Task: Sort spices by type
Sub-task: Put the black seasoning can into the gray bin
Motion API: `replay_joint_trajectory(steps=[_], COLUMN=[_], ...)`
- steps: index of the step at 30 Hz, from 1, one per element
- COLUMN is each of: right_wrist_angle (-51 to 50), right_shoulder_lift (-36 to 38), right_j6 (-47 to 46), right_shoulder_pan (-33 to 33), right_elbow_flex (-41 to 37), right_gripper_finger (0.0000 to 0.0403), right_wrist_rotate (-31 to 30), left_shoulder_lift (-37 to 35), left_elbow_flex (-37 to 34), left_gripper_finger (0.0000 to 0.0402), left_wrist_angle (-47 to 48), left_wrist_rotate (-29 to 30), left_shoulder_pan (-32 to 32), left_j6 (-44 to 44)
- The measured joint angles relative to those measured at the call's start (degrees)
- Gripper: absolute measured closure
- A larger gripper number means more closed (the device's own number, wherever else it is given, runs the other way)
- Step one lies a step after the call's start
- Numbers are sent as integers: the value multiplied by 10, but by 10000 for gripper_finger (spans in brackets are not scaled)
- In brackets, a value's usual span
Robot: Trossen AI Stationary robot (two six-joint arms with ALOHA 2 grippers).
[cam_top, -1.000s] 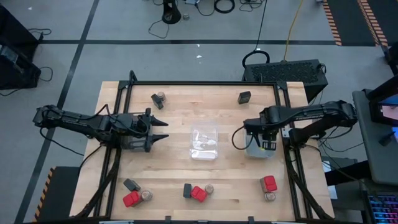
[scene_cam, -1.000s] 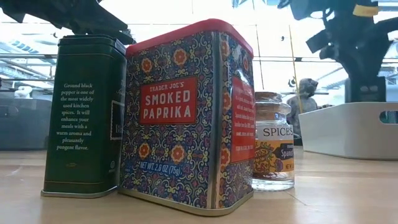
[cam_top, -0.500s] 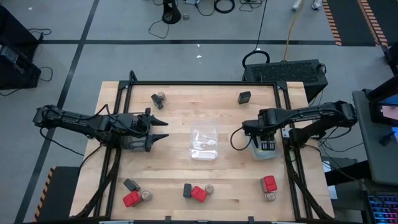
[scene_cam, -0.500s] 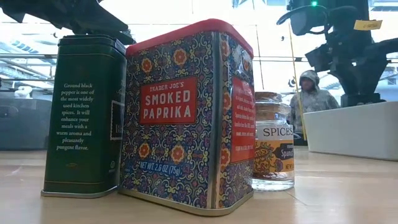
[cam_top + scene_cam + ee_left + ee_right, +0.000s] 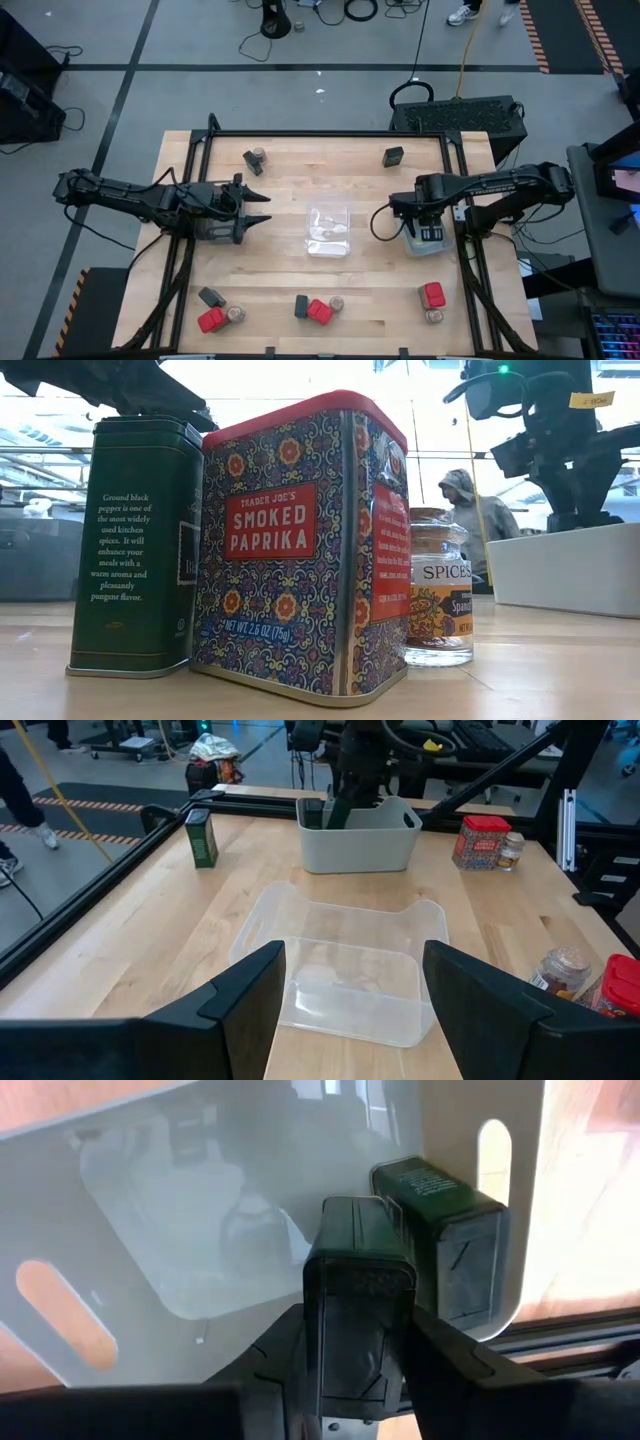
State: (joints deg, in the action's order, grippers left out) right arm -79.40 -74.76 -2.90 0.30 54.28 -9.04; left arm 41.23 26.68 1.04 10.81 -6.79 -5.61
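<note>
My right gripper (image 5: 427, 236) reaches down into the grey tray (image 5: 441, 247) near the table's right edge, shut on a black box (image 5: 360, 1300). A second black box (image 5: 450, 1240) stands in that tray. My left gripper (image 5: 262, 209) waits open at the table's left, level and pointing at the clear tray (image 5: 328, 230). Loose spices stand on the wood: a black box (image 5: 393, 155) and a black box with a jar (image 5: 254, 158) at the far side, and red boxes, black boxes and jars along the near edge (image 5: 320, 311). The low view shows a black box (image 5: 135, 545), a red box (image 5: 300, 540) and a jar (image 5: 440, 595) up close. My right gripper pinches the black box by its two opposite sides (image 5: 322, 1330) between both fingers (image 5: 445, 1360), coming from above and pointing down. The box stands upright in the hold, inside the grey tray beside the other black box. Whether its bottom rests on the tray floor cannot be told.
The near-left group has a black box (image 5: 210, 296), a red box (image 5: 210, 320) and a jar (image 5: 236, 315). A red box (image 5: 432, 294) and a jar (image 5: 434, 316) stand near right. Black frame rails (image 5: 200, 165) border the table. A person (image 5: 470, 510) walks in the room behind.
My right gripper, still shut on the black box, has shifted slightly within the grey tray, and the tray has slid a little toward the table's right edge. The person in the room behind has walked across.
</note>
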Motion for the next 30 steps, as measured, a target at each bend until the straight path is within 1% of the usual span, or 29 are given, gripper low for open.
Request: replay_joint_trajectory(steps=[7, 22, 25, 30], right_wrist_angle=[25, 7, 7, 7], right_shoulder_lift=[0, 0, 0, 0], right_j6=[55, 61, 68, 67], right_shoulder_pan=[0, 0, 0, 0], right_elbow_flex=[0, 0, 0, 0], right_gripper_finger=[289, 288, 276, 236], right_wrist_rotate=[1, 1, -1, -18], left_shoulder_lift=[0, 0, 0, 0], left_elbow_flex=[0, 0, 0, 0], left_gripper_finger=[160, 160, 160, 160], left_wrist_angle=[0, 1, 1, 1], left_wrist_rotate=[0, 0, 0, 0], left_shoulder_pan=[0, 0, 0, 0], left_j6=[0, 0, 0, 0])
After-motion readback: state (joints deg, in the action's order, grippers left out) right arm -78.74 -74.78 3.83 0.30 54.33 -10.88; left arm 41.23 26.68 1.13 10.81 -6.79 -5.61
